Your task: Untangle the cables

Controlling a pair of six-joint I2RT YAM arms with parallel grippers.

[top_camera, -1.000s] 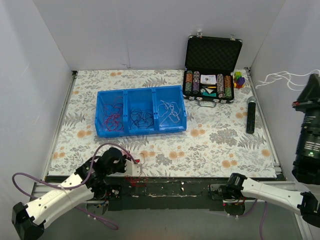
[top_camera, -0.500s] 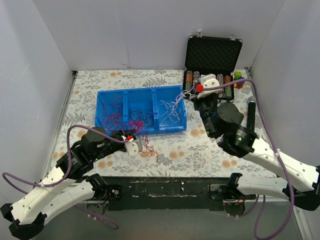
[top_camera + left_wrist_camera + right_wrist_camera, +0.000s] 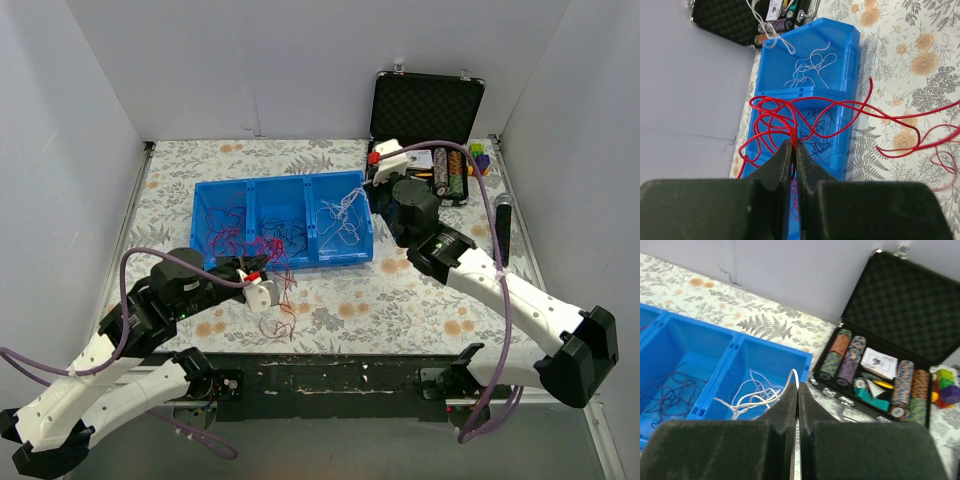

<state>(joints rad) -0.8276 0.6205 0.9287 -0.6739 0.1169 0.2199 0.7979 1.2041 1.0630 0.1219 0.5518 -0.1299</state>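
Roughly mid-task imo: L gripper (image 3: 794,144) jaws pinch red cables (image 3: 790,107) spilling from blue bin (image 3: 850,45) onto table (image 3: 450,290), R gripper (image 3: 797,386) jaws pinch white cable (image 3: 760,399) above its compartment, dark cables (image 3: 283,235) look sorted.

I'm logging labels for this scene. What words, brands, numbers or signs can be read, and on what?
None can be read.
White card in the black case: dark print, too blurred to read.
Poker chips: striped edges only, no legible numbers.
Blue bin: no label visible.
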